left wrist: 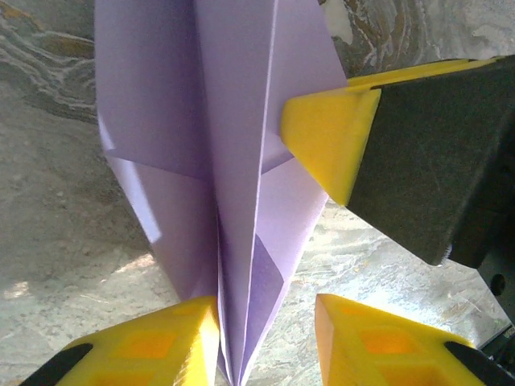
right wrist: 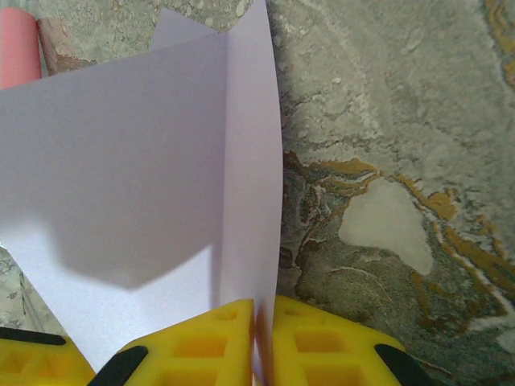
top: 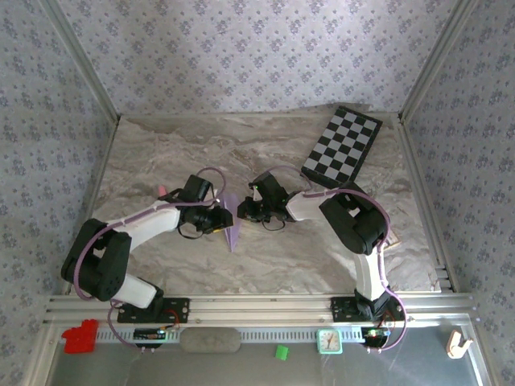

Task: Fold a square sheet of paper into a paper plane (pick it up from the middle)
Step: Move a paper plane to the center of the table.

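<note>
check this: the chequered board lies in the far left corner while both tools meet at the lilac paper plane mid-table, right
No. The top external view shows the chequered board in the far right corner. The left tool and right tool do meet at the paper plane mid-table.

This is a robot test cell in a lab: floral-papered panels in aluminium framing enclose a marble-patterned surface. Two robot arms are bolted to an extrusion rail, with a chequered board behind.
</note>
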